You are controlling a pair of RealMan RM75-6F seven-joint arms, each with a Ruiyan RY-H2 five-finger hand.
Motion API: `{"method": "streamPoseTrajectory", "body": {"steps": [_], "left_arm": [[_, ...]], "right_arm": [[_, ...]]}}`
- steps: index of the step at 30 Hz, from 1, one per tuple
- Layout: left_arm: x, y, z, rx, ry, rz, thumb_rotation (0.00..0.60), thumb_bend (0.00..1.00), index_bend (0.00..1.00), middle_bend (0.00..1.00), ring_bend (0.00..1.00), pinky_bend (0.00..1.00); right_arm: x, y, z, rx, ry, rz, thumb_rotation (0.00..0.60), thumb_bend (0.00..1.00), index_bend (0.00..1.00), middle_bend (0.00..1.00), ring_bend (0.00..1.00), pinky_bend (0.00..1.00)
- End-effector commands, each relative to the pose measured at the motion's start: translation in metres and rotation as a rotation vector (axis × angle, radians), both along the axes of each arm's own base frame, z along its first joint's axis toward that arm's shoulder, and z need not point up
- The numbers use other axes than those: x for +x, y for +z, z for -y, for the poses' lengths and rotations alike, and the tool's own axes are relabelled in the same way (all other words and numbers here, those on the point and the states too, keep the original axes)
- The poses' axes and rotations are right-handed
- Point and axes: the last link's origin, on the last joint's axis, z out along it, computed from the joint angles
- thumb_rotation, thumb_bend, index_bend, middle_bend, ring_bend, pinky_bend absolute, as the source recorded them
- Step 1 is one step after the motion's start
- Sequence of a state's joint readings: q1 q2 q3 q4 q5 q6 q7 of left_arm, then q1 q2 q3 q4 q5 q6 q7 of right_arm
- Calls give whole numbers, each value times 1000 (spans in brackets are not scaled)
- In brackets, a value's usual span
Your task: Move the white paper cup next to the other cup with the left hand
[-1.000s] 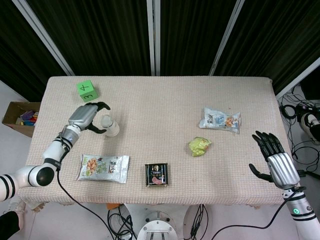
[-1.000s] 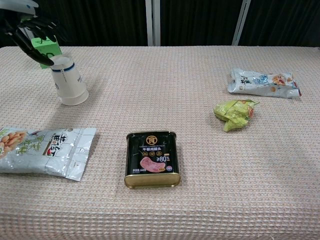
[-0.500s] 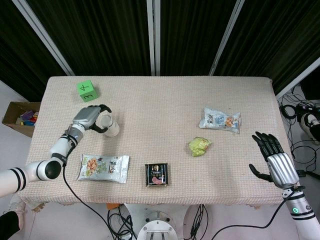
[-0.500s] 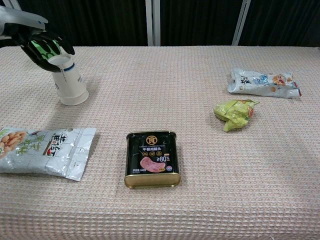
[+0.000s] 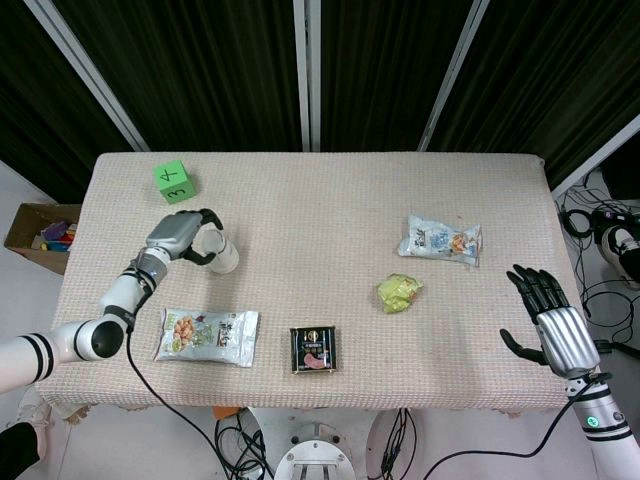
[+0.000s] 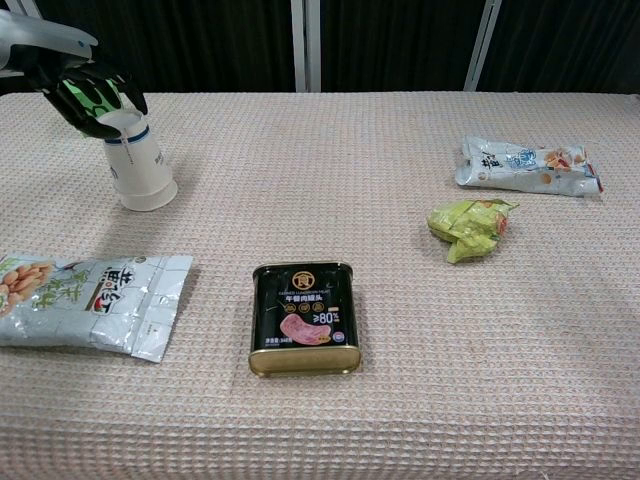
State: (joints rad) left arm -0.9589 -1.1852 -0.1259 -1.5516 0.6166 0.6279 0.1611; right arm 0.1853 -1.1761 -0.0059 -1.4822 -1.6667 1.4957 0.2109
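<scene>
White paper cup (image 6: 139, 164) stands upturned by the green cube (image 5: 173, 181); my left robot hand (image 5: 184, 236) curls round it, grasp forming; lifting comes next, though another cup shows nested inside.

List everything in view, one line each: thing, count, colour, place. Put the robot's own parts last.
paper cups: 2, stacked, white with a blue band, upside down, left side of the table
cube: 1, green, far left corner
nut bag: 1, silver and green, near left
tin: 1, black and gold, near centre
crumpled wrapper: 1, yellow-green, right of centre
snack packet: 1, white and blue, far right
table: 1, beige woven cloth
box: 1, cardboard, on the floor left of the table
cables: several, black, on the floor to the right
left hand: 1, silver and black, fingers around the cup's top
right hand: 1, silver and black, fingers spread, over the table's right edge
</scene>
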Motion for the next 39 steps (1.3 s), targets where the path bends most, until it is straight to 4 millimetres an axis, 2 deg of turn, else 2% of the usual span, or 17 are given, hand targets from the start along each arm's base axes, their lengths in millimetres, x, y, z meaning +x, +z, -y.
{"method": "streamPoseTrajectory", "body": {"steps": [1, 13, 23, 30, 33, 35, 39], "left_arm": [[0, -1, 0, 0, 1, -2, 600, 339, 313, 145, 149, 133], [-1, 3, -1, 25, -2, 3, 600, 403, 372, 156, 149, 133], [8, 38, 6, 88, -72, -44, 600, 408, 372, 156, 149, 133], [37, 62, 15, 160, -161, 1, 600, 407, 376, 155, 149, 133], [53, 66, 18, 172, -208, 37, 600, 409, 384, 156, 149, 133], [62, 62, 19, 162, -235, 52, 600, 411, 385, 155, 149, 133], [75, 38, 18, 88, -272, 31, 600, 410, 384, 156, 149, 133]], "right_arm": [[-1, 0, 0, -2, -2, 1, 600, 261, 10, 47, 0, 0], [-3, 0, -1, 1, -10, 4, 600, 261, 10, 47, 0, 0], [-3, 1, -3, -5, -8, 7, 600, 262, 10, 47, 0, 0], [-4, 2, -5, -10, -9, 9, 600, 261, 10, 47, 0, 0], [-4, 2, -6, -12, -10, 10, 600, 261, 10, 47, 0, 0], [-4, 2, -7, -15, -11, 12, 600, 261, 10, 47, 0, 0], [-6, 3, -7, -14, -21, 14, 600, 261, 10, 47, 0, 0]]}}
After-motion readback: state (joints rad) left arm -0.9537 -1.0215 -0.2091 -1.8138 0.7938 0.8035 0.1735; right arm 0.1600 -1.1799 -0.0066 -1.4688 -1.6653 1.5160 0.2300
